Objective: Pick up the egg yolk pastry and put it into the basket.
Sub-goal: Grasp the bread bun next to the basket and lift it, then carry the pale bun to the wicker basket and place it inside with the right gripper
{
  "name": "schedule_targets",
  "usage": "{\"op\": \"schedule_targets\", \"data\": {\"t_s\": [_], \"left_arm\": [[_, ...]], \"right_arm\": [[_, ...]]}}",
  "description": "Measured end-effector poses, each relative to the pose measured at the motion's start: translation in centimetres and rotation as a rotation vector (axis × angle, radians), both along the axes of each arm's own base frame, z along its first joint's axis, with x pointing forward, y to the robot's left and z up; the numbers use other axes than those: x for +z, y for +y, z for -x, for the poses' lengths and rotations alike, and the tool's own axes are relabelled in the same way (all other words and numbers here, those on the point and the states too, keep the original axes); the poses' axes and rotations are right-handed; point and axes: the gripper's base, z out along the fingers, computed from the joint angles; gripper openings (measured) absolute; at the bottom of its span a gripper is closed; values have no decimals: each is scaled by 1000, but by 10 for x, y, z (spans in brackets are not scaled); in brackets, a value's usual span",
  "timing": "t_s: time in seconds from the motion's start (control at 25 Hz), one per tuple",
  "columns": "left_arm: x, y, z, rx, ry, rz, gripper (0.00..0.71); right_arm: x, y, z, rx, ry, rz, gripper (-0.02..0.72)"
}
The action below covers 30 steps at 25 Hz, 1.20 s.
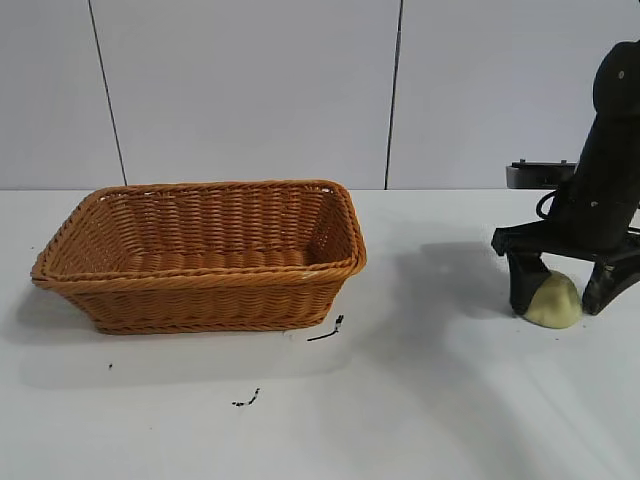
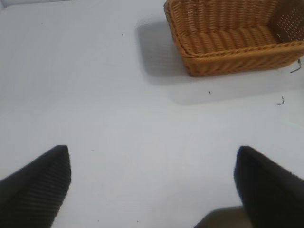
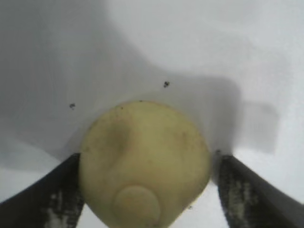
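The egg yolk pastry [image 1: 553, 302], a pale yellow dome, rests on the white table at the right. My right gripper [image 1: 560, 305] is lowered over it, open, with one finger on each side. In the right wrist view the pastry [image 3: 145, 161] fills the space between the fingers of the gripper [image 3: 145, 194]. One finger touches it and a narrow gap shows at the other. The orange-brown wicker basket [image 1: 200, 295] stands at the left and holds nothing. My left gripper [image 2: 152, 190] is open over bare table, some way from the basket [image 2: 237, 61], and is out of the exterior view.
Two small black scraps lie on the table in front of the basket, one by its right corner [image 1: 327, 330] and one nearer the front [image 1: 247, 399]. A wide stretch of white table lies between the basket and the pastry.
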Motion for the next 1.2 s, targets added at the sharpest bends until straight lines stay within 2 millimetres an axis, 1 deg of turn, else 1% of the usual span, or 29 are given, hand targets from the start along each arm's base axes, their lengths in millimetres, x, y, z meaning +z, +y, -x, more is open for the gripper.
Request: {"op": "schedule_targets", "data": {"t_s": [0.08,0.12,0.24,0.32,0.44,0.52,0.6,0.68,0.76,0.88,0.96,1.08,1.16,1.2], "left_arm": [[0,0,0,0,0,0,696],[0,0,0,0,0,0,696],[0,0,0,0,0,0,696],[0,0,0,0,0,0,696],[0,0,0,0,0,0,696],[0,0,0,0,0,0,696],[0,0,0,0,0,0,696],[0,0,0,0,0,0,696],[0,0,0,0,0,0,696],[0,0,0,0,0,0,696],[0,0,0,0,0,0,696],[0,0,0,0,0,0,696],[0,0,0,0,0,0,696],[0,0,0,0,0,0,696]], "right_arm": [[0,0,0,1,1,1,262],[0,0,0,1,3,1,229],[5,0,1,1,-2,0,195],[18,0,0,3,-11,-1,188],[56,0,-7,8,-80,-2,186],[91,1,-15,10,-147,-5,186],[121,1,-20,12,-186,-13,186],[145,2,-26,6,-225,-24,186],[165,6,-32,11,-272,-25,186],[186,21,-38,51,-332,-3,186],[197,37,-42,79,-354,5,186],[204,62,-48,131,-354,8,186],[204,83,-52,172,-354,7,186],[203,96,-53,196,-354,-5,186]]}}
